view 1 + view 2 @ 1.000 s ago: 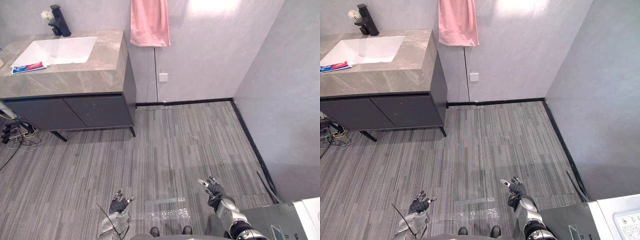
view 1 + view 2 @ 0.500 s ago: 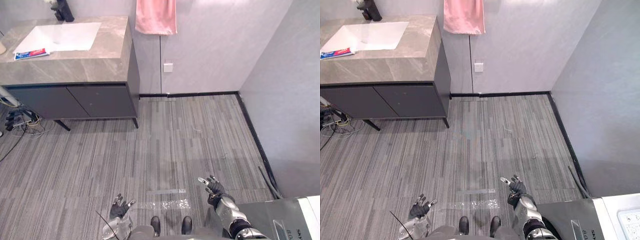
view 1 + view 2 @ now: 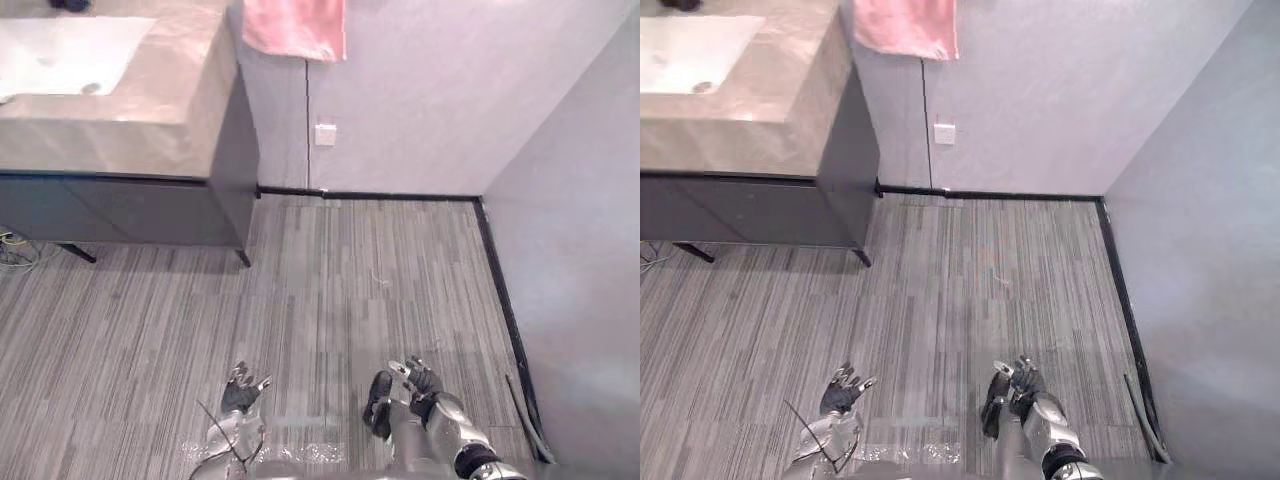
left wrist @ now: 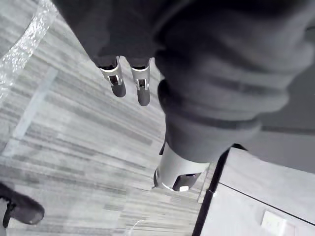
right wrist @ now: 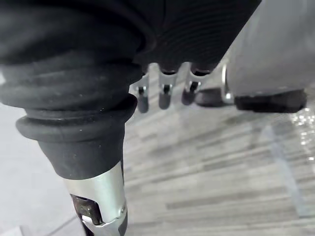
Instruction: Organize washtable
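Grey stone washtable [image 3: 150, 120] stands top left against the wall, well apart from both hands. Left hand [image 3: 240, 393] and right hand [image 3: 421, 383] hang low, fingers loosely spread, empty. Judged rigid, heavy, slick-topped; no hold point discernible.

No text, number, brand or sign can be read here. The washtable [image 3: 170, 110], the pink towel [image 3: 296, 25] above it and the white wall plate [image 3: 324, 134] show no legible print. On the wall in the left wrist view there is a small pale patch [image 4: 272, 221], the same white plate, with no legible print.
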{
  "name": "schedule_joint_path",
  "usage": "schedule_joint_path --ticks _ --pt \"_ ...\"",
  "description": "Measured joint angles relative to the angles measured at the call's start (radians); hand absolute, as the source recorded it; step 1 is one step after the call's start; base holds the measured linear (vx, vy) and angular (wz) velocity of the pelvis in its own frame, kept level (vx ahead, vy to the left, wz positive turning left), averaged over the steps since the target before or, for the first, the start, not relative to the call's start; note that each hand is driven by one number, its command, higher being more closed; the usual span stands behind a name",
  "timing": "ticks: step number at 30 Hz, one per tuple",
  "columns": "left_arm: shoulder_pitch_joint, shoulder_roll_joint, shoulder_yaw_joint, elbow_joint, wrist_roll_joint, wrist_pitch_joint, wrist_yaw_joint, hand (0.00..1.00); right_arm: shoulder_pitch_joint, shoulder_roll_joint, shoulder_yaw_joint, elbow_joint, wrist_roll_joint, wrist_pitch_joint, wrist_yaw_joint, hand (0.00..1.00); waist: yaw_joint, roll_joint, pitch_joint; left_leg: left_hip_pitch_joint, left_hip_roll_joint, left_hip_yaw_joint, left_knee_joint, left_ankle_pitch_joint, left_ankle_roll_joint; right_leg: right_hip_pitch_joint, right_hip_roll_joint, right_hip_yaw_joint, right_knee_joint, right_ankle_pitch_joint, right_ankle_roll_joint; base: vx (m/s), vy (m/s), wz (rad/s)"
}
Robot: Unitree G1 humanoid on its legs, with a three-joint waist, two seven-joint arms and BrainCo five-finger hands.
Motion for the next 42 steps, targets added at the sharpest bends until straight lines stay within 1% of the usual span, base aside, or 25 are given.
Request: schedule_joint_path --ticks 1,2,3,4,6,8,9,11,12,13,14,16,20,23,24,25,26,27,29,31,33,35,37,39,42 --pt "0.004 -0.013 0.016 0.001 -0.020 0.005 -0.003 0.00 -0.005 0.000 0.007 -0.001 0.000 0.001 0.000 0.00 0.007 0.002 0.000 -0.047 0.006 -0.001 0.110 0.080 0.023 0.019 0.020 0.005 -0.012 -0.015 -0.009 0.88 -0.413 -0.92" --pt "0.017 -0.044 0.046 0.002 -0.050 0.007 -0.004 0.00 -0.010 0.003 0.034 -0.005 0.001 0.001 -0.001 0.00 0.038 0.015 -0.001 -0.124 0.028 -0.014 0.327 0.251 0.040 0.101 0.065 0.036 -0.085 -0.028 -0.018 0.63 -0.236 -0.95" --pt "0.023 -0.056 0.063 0.002 -0.081 0.006 -0.004 0.00 -0.015 0.000 0.048 -0.002 0.002 0.000 -0.001 0.00 0.052 0.025 0.002 -0.173 0.049 -0.009 0.482 0.229 0.060 0.172 0.109 0.067 -0.131 -0.032 -0.024 0.75 -0.237 -1.20" --pt "0.028 -0.054 0.082 0.006 -0.110 0.007 -0.003 0.00 -0.026 0.007 0.060 0.010 0.003 -0.002 -0.002 0.00 0.071 0.023 0.008 -0.224 0.075 0.017 0.631 0.174 0.103 0.268 0.144 0.109 -0.177 -0.042 -0.038 0.69 -0.183 -0.92" --pt "0.028 -0.051 0.111 0.001 -0.143 0.006 0.000 0.00 -0.040 0.015 0.069 0.030 0.005 -0.005 -0.005 0.00 0.086 0.003 0.018 -0.290 0.082 0.054 0.706 0.138 0.143 0.377 0.151 0.147 -0.214 -0.051 -0.052 0.70 -0.119 -0.69" --pt "0.038 -0.049 0.113 -0.018 -0.179 0.002 0.009 0.00 -0.060 0.020 0.076 0.033 0.014 -0.008 -0.012 0.00 0.104 -0.016 0.018 -0.399 0.072 0.092 0.636 0.100 0.126 0.463 0.133 0.195 -0.237 -0.060 -0.052 0.63 0.021 -0.66" --pt "0.049 -0.049 0.114 -0.036 -0.186 0.002 0.015 0.00 -0.073 0.026 0.083 0.033 0.014 -0.012 -0.019 0.00 0.106 -0.029 0.021 -0.443 0.059 0.102 0.563 0.094 0.117 0.490 0.111 0.208 -0.242 -0.082 -0.028 0.40 0.096 -0.67" --pt "0.054 -0.050 0.122 -0.046 -0.192 0.001 0.017 0.00 -0.080 0.028 0.088 0.026 0.031 -0.028 -0.024 0.00 0.119 -0.039 0.027 -0.507 0.007 0.113 0.256 0.098 0.097 0.558 0.052 0.217 -0.246 -0.188 0.075 0.56 0.241 -0.69" --pt "0.056 -0.050 0.122 -0.046 -0.195 0.002 0.017 0.00 -0.074 0.024 0.089 0.025 0.031 -0.027 -0.024 0.00 0.119 -0.034 0.024 -0.502 -0.009 0.108 0.138 0.115 0.084 0.574 0.044 0.212 -0.247 -0.214 0.100 0.65 0.374 -0.29" --pt "0.063 -0.054 0.121 -0.043 -0.201 0.003 0.016 0.00 -0.055 0.011 0.085 0.025 0.031 -0.026 -0.025 0.00 0.118 0.003 0.013 -0.473 -0.051 0.061 -0.093 0.292 0.066 0.610 0.044 0.214 -0.245 -0.253 0.139 0.50 0.313 0.11" --pt "0.045 -0.028 0.131 -0.040 -0.202 0.001 0.016 0.00 -0.049 0.030 0.082 0.026 0.031 -0.018 -0.028 0.00 0.116 -0.069 0.015 -0.435 -0.113 0.072 -0.143 0.298 0.089 0.617 -0.011 0.203 -0.239 -0.259 0.144 0.47 0.276 0.29" --pt "0.030 -0.006 0.150 -0.043 -0.203 -0.005 0.017 0.00 -0.059 0.039 0.087 0.007 0.030 -0.021 -0.023 0.00 0.123 -0.092 0.011 -0.431 -0.147 0.064 -0.145 0.291 0.109 0.605 -0.011 0.201 -0.239 -0.205 0.115 0.35 0.147 0.39" --pt "0.038 0.009 0.188 -0.041 -0.201 -0.006 0.018 0.00 -0.104 0.044 0.089 -0.005 0.030 -0.024 -0.021 0.00 0.155 -0.084 0.012 -0.395 -0.148 0.075 -0.039 0.256 0.136 0.621 -0.037 0.214 -0.164 -0.099 0.126 0.28 0.138 -0.15" --pt "0.076 0.002 0.172 -0.040 -0.194 -0.002 0.014 0.00 -0.082 0.042 0.068 -0.004 0.030 -0.032 -0.022 0.00 0.142 -0.066 -0.010 -0.325 -0.168 0.052 -0.072 0.151 0.137 0.536 -0.068 0.246 0.076 -0.097 0.134 0.16 0.181 -0.02" --pt "0.079 0.008 0.167 -0.035 -0.173 0.005 0.011 0.00 -0.058 0.044 0.042 0.005 0.030 -0.030 -0.024 0.00 0.139 -0.088 -0.005 -0.298 -0.196 0.055 -0.085 0.113 0.151 0.466 -0.113 0.250 0.250 -0.089 0.130 0.18 0.163 0.23" --pt "0.089 0.017 0.166 -0.034 -0.149 0.012 0.011 0.00 -0.034 0.051 0.027 0.022 0.030 -0.025 -0.026 0.00 0.126 -0.111 -0.005 -0.269 -0.232 0.053 -0.091 0.092 0.176 0.401 -0.158 0.251 0.410 -0.011 0.112 0.18 0.168 0.31" --pt "0.095 0.020 0.165 -0.033 -0.139 0.015 0.011 0.00 -0.025 0.052 0.026 0.028 0.032 -0.022 -0.027 0.00 0.116 -0.109 -0.004 -0.253 -0.236 0.050 -0.093 0.086 0.184 0.387 -0.166 0.252 0.451 0.051 0.112 0.23 0.169 0.36" --pt "0.109 0.025 0.162 -0.037 -0.128 0.017 0.011 0.00 -0.007 0.050 0.026 0.028 0.033 -0.021 -0.027 0.00 0.099 -0.088 0.001 -0.211 -0.231 0.046 -0.107 0.078 0.198 0.355 -0.172 0.254 0.536 0.135 0.097 0.20 0.155 0.17" --pt "0.125 0.049 0.157 -0.068 -0.119 0.019 0.013 0.00 0.036 0.092 0.040 -0.044 0.032 -0.021 -0.023 0.00 0.093 -0.090 -0.003 -0.125 -0.230 0.027 -0.176 0.072 0.206 0.245 -0.165 0.218 0.694 -0.035 0.047 0.26 0.193 0.14" --pt "0.131 0.049 0.145 -0.135 -0.112 0.019 0.009 0.00 0.077 0.109 0.045 -0.137 0.027 -0.023 -0.016 0.00 0.084 -0.089 -0.006 -0.098 -0.229 -0.004 -0.207 0.074 0.202 0.194 -0.144 0.149 0.612 -0.138 0.050 0.23 0.100 0.58" --pt "0.129 0.035 0.144 -0.175 -0.099 0.016 -0.006 0.00 0.098 0.111 0.045 -0.172 0.014 -0.025 -0.006 0.00 0.072 -0.092 -0.014 -0.079 -0.237 -0.029 -0.230 0.075 0.198 0.203 -0.102 0.089 0.364 -0.180 0.065 0.21 0.009 0.73" --pt "0.133 0.022 0.149 -0.202 -0.082 0.015 -0.008 0.00 0.118 0.112 0.039 -0.172 0.009 -0.025 -0.004 0.00 0.070 -0.111 -0.047 -0.067 -0.263 -0.054 -0.234 0.066 0.178 0.243 -0.036 0.098 -0.006 -0.131 0.083 0.27 -0.072 0.66" --pt "0.133 0.015 0.147 -0.245 -0.050 0.012 -0.008 0.00 0.123 0.113 0.044 -0.175 0.010 -0.025 -0.004 0.00 0.074 -0.140 -0.070 -0.065 -0.295 -0.077 -0.216 0.049 0.151 0.254 -0.025 0.111 -0.113 -0.035 0.069 0.35 -0.172 0.64" --pt "0.131 -0.011 0.147 -0.264 -0.044 0.011 -0.005 0.00 0.116 0.111 0.049 -0.206 0.011 -0.025 -0.004 0.00 0.095 -0.118 -0.092 -0.083 -0.277 -0.089 -0.167 0.028 0.121 0.289 0.000 0.100 -0.161 -0.046 0.067 0.34 -0.195 0.22" --pt "0.137 -0.060 0.139 -0.295 -0.045 0.008 -0.004 0.00 0.114 0.107 0.070 -0.293 0.029 -0.031 -0.005 0.00 0.095 -0.069 -0.093 -0.085 -0.241 -0.111 -0.118 -0.003 0.086 0.354 0.047 0.073 -0.236 -0.050 0.057 0.22 -0.128 0.13"
